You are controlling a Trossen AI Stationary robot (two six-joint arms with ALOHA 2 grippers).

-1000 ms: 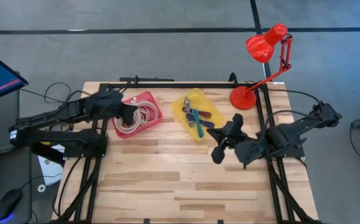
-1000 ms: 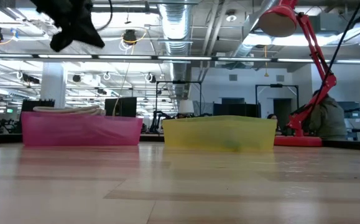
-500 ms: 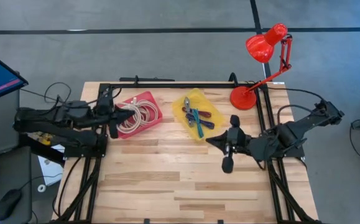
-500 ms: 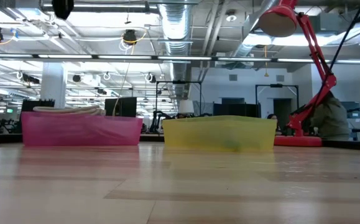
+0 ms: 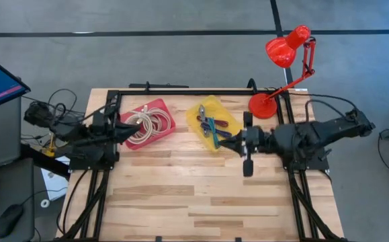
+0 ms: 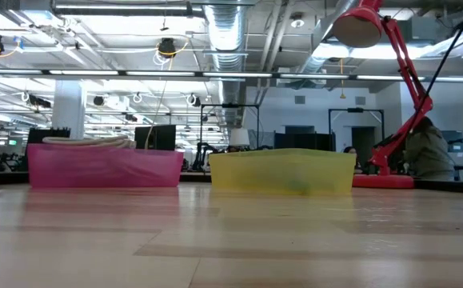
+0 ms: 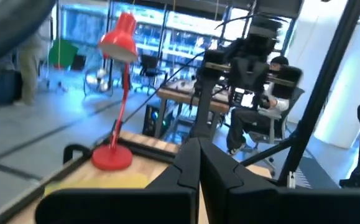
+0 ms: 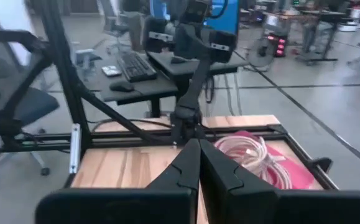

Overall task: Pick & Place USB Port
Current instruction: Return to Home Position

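Note:
A yellow bin holding several small coloured-handled items sits mid-table, a pink bin of coiled pale cable to its left. Both bins show in the low view, pink bin and yellow bin; no arm shows there. My left gripper lies level at the pink bin's left side, shut, holding nothing; its wrist view shows its fingers closed together. My right gripper points left just right of the yellow bin, shut and empty, as its wrist view confirms. No USB port can be made out.
A red desk lamp stands at the table's far right corner, its base close to the yellow bin. Black frame rails run along the far edge and both sides. Bare wood fills the near half. A person sits beyond the table.
My left arm has drawn back from above the pink bin toward the table's left edge, and has gone out of the low view. My right gripper has swung round from a slant to point level at the table's left, moving slightly toward the far edge and the yellow bin.

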